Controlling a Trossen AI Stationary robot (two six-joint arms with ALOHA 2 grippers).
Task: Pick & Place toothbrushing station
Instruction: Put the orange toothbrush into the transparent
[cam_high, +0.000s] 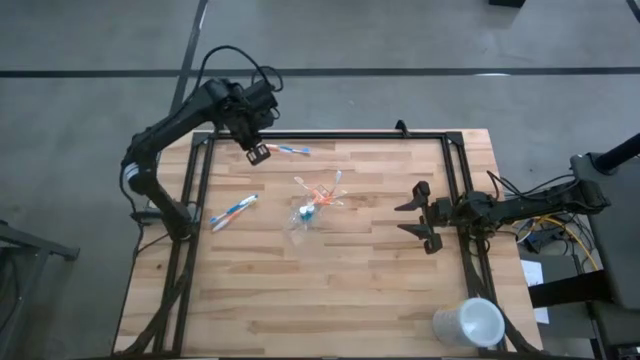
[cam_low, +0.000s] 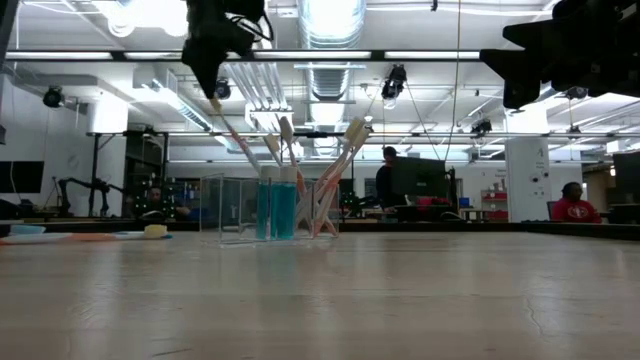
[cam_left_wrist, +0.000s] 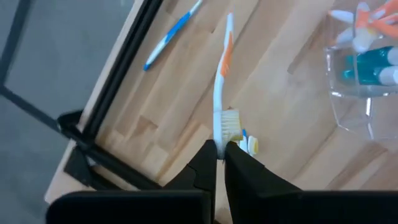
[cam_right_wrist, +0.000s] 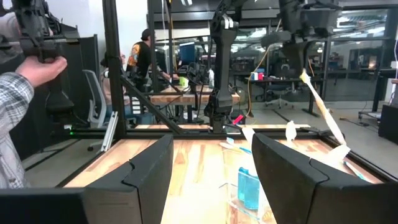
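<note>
Left gripper (cam_left_wrist: 219, 155) raised over the table's far edge, clamped on a white-and-orange toothbrush (cam_left_wrist: 222, 81) hanging below; clear cup (cam_high: 305, 214) beyond. Right gripper (cam_high: 412, 220) parted, low, level, facing that cup.

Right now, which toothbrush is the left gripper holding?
The white-and-orange toothbrush, pinched at its bristle end by the left gripper and lifted. The blue-and-white toothbrush lies loose on the wooden table; others stand in the clear plastic cup.

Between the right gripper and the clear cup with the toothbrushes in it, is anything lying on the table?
No. In the high view, only bare wood lies between the right gripper and the clear cup; the white cup stands off that line.
</note>
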